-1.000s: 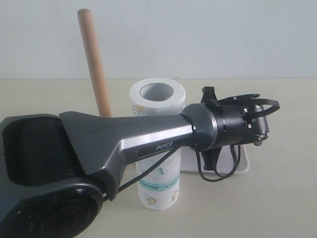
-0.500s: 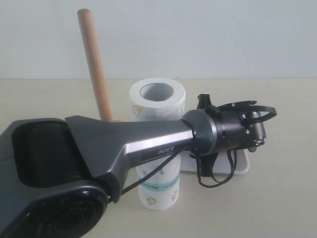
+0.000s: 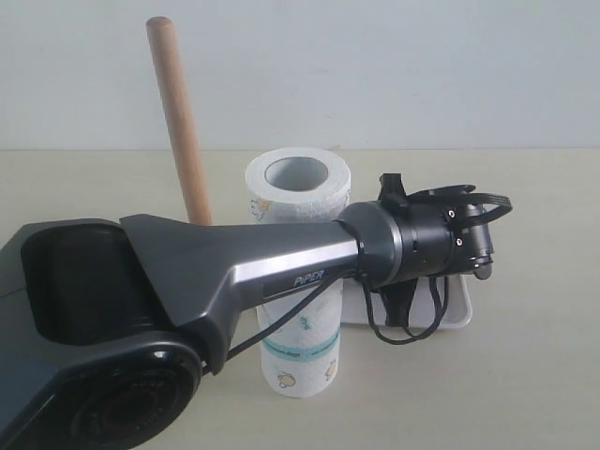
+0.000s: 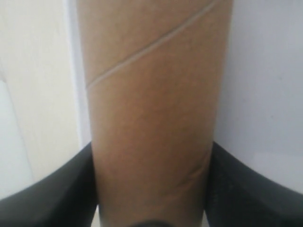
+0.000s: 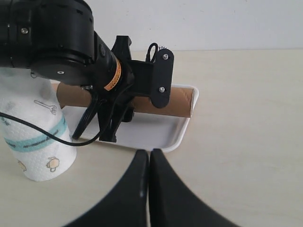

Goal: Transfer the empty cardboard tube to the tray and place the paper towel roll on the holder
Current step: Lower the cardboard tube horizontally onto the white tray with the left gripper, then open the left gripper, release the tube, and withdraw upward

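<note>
Two fingers of the left gripper (image 4: 151,198) clamp the empty cardboard tube (image 4: 151,94) over the tray (image 5: 180,130), at three o'clock from the paper towel roll (image 3: 300,361); the right gripper (image 5: 149,161) is pinched closed.

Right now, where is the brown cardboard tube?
In the right wrist view, the tube lies sideways over the tray, beside the paper roll, gripped by the left claw.

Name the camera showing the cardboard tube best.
Right wrist view: the cardboard tube lies over the tray, one open end visible, middle hidden by the arm. Left wrist view shows only a close-up stretch of its wall. Exterior view hides it behind the arm.
</note>
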You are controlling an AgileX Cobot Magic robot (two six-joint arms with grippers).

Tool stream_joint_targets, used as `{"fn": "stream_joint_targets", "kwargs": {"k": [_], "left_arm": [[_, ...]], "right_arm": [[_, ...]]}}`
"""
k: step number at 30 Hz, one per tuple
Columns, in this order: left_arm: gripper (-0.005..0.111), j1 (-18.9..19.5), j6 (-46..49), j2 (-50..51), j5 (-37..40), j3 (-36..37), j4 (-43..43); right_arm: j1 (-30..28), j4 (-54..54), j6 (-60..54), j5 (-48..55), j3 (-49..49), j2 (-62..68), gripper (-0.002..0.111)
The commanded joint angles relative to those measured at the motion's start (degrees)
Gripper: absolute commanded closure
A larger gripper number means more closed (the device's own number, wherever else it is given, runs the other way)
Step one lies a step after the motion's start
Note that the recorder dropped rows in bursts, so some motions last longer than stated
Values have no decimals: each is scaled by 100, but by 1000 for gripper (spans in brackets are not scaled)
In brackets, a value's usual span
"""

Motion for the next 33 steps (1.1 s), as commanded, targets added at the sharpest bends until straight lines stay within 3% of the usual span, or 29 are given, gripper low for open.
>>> {"fn": "stream_joint_targets", "kwargs": {"k": [1,26,27,33], "left_arm": [[103,20,49,-38,-13,-4,-46],[102,126,219,-31,123,195,-326],[100,126,219,-31,124,195,-326],[58,126,188,-31,242,195,-315]], "right_arm": [[-14,4,-20,-53,-4,-25,108],[-14,4,-20,-53,-4,-25,108],[-14,4,-20,-53,-4,-25,108],[-14,4,-20,-53,-4,-25,108]]}}
